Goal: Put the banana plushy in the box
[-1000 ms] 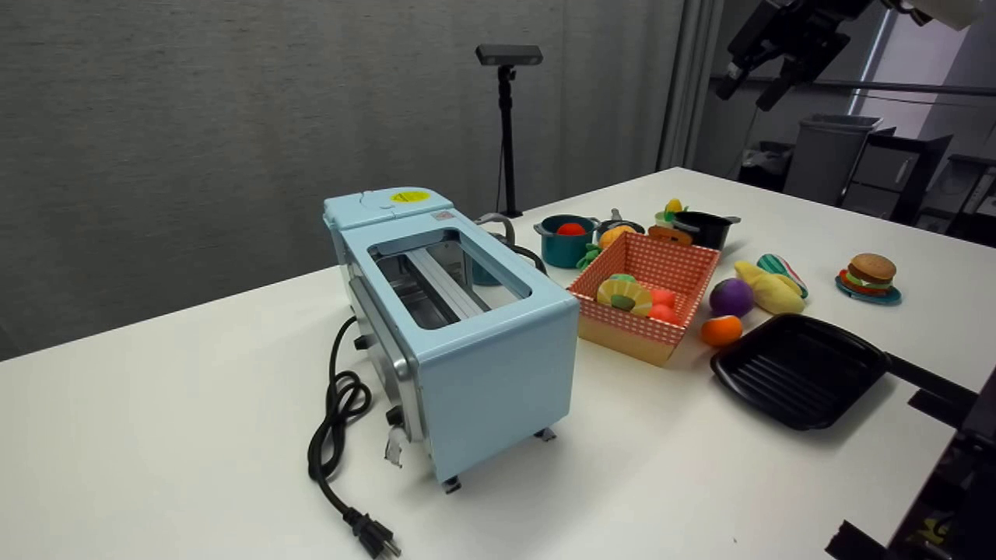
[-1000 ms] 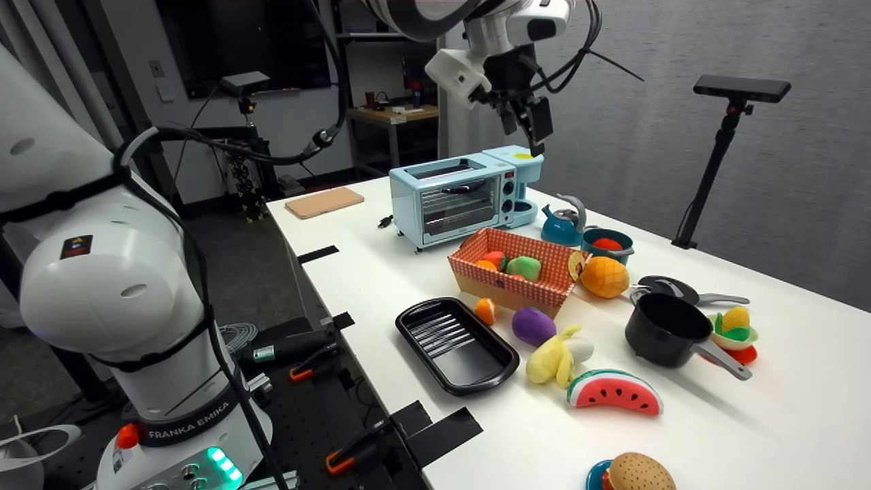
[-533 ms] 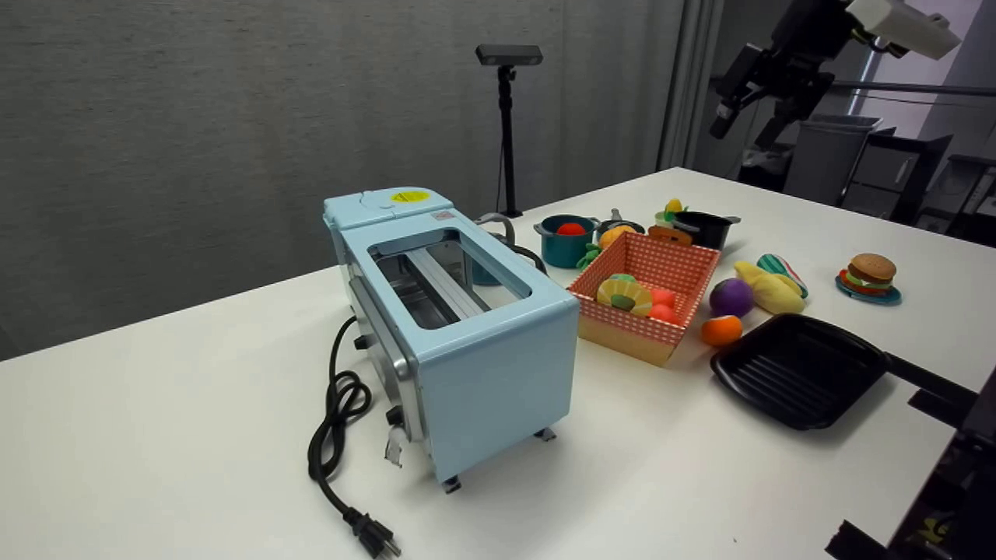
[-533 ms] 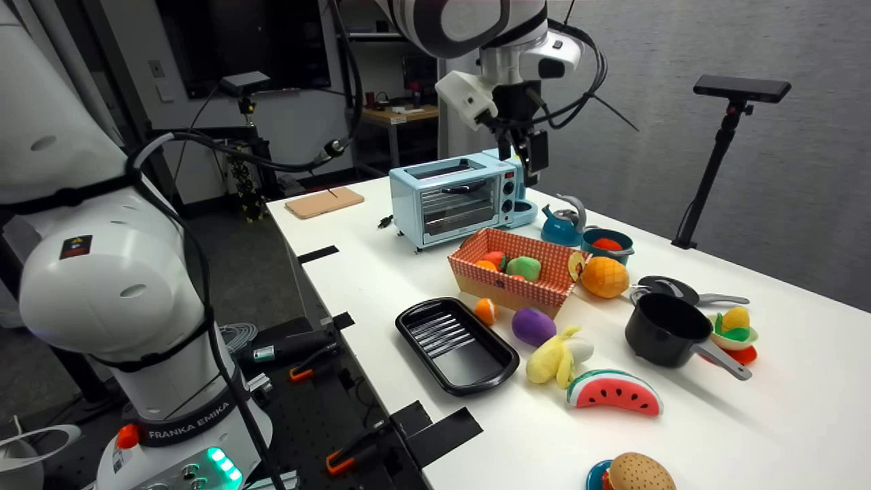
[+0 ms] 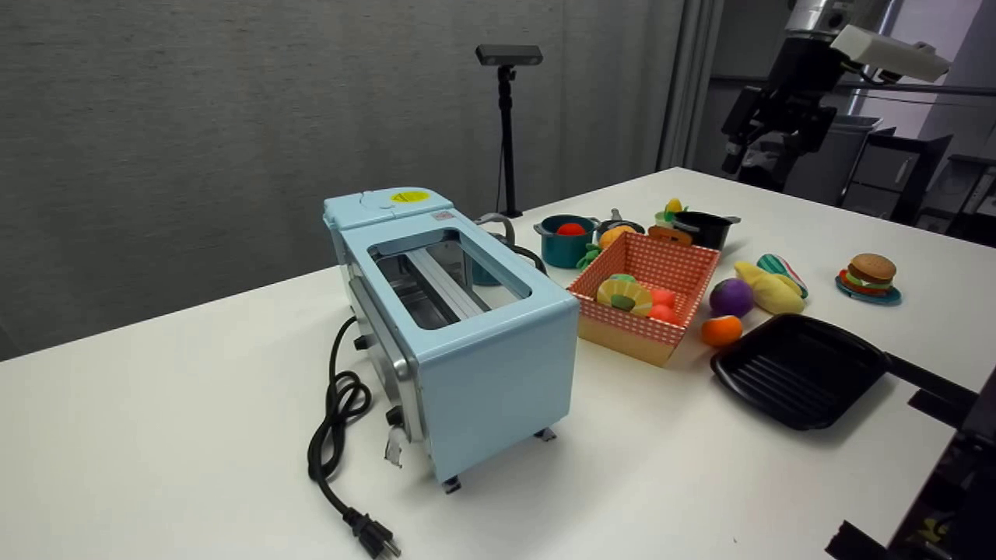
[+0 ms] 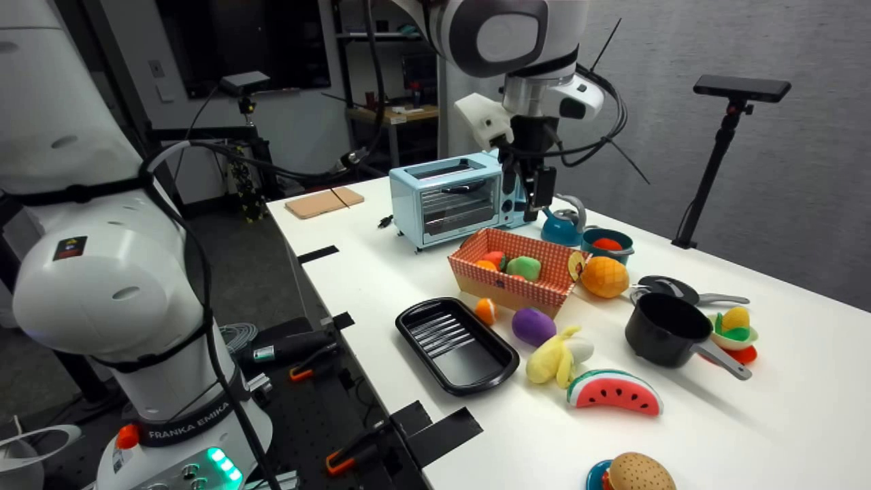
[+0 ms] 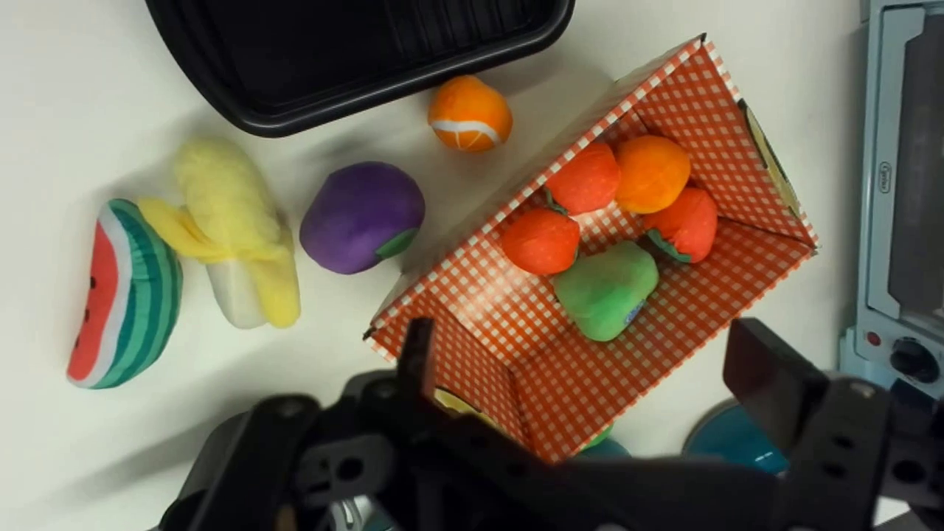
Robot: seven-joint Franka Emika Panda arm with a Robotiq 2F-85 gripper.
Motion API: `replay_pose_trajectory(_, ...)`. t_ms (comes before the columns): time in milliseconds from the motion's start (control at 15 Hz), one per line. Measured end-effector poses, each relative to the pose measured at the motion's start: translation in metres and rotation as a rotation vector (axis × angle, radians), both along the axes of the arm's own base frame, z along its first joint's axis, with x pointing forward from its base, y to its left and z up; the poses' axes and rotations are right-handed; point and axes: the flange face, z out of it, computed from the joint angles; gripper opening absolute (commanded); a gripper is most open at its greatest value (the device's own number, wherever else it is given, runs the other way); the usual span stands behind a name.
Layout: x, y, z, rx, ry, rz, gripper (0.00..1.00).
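The pale-yellow banana plushy [image 5: 772, 294] lies on the white table in both exterior views [image 6: 550, 361]. It is at the left of the wrist view [image 7: 228, 203], with its peel flaps spread. The open box [image 5: 622, 336] has a red checkered lining and tan outside, also seen in an exterior view [image 6: 515, 295] and the wrist view [image 7: 619, 369]. Several plush fruits lie in it. My gripper [image 7: 582, 335] is open and empty, high above the table over the box's near end, apart from the banana plushy. It shows in both exterior views [image 5: 753, 167] [image 6: 525, 194].
A purple eggplant plush [image 7: 361, 217] lies between banana and box. A small orange [image 7: 470, 114], black pan [image 7: 295, 110] and watermelon plush [image 7: 125, 295] are close by. The blue toaster [image 6: 442, 204], black pot [image 6: 667, 333] and burger toy [image 6: 639, 473] stand around them.
My gripper has moved down toward the table, staying open. The banana plushy, the box and the other objects have not moved.
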Motion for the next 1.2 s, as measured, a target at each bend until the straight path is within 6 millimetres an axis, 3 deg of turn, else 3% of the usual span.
replay_pose_trajectory(267, 0.009, -0.003, -0.012, 0.000, 0.023, -0.004, 1.00)
replay_pose_trajectory(733, 0.018, 0.002, -0.013, 0.016, 0.001, -0.014, 1.00)
replay_pose_trajectory(1200, 0.007, -0.036, -0.005, 0.075, -0.094, -0.157, 1.00)
